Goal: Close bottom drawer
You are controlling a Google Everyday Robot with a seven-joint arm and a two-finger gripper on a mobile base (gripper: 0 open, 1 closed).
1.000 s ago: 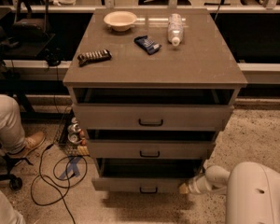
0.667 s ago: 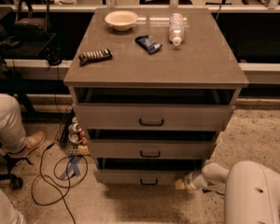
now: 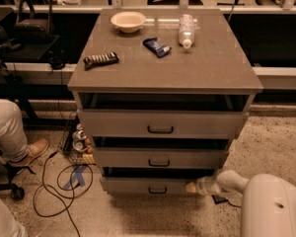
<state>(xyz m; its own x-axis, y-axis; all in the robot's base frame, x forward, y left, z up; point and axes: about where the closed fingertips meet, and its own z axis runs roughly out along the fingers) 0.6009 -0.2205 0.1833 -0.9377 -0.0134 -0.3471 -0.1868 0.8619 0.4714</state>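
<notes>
A grey-brown three-drawer desk point(image 3: 207, 68) is seen from above and in front on a speckled floor, with the gripper point(image 3: 191, 186) of a white robot arm point(image 3: 228, 181) held low at the right end of the bottom drawer point(image 3: 143, 185), its yellowish tip set against the drawer's front panel. Whether the gripper is spread or pressed together cannot be told. The bottom drawer, the lowest and thinnest-fronted of the three, is shown partly pulled out, with a dark gap visible above its panel and a small black handle point(image 3: 157, 190) at its centre. The middle drawer point(image 3: 187, 158) and the taller top drawer point(image 3: 113, 124) are also pictured slightly open, each with a shadowed gap above it. The robot's rounded white body point(image 3: 274, 209) is seen at lower right. On the desk top, a pale bowl point(image 3: 129, 20) is placed near the back edge, a clear bottle point(image 3: 186, 29) is laid on its side to the right of it, a blue packet point(image 3: 157, 46) is set between the two and a little nearer the front, and a dark wrapped bar point(image 3: 100, 59) is placed toward the left edge. At left, a seated person's light-trousered leg point(image 3: 5, 127) and tan shoe point(image 3: 33, 151) are shown, with black cables point(image 3: 52, 186) looped over the floor beside the desk and several cans point(image 3: 80, 138) gathered at its lower left corner.
</notes>
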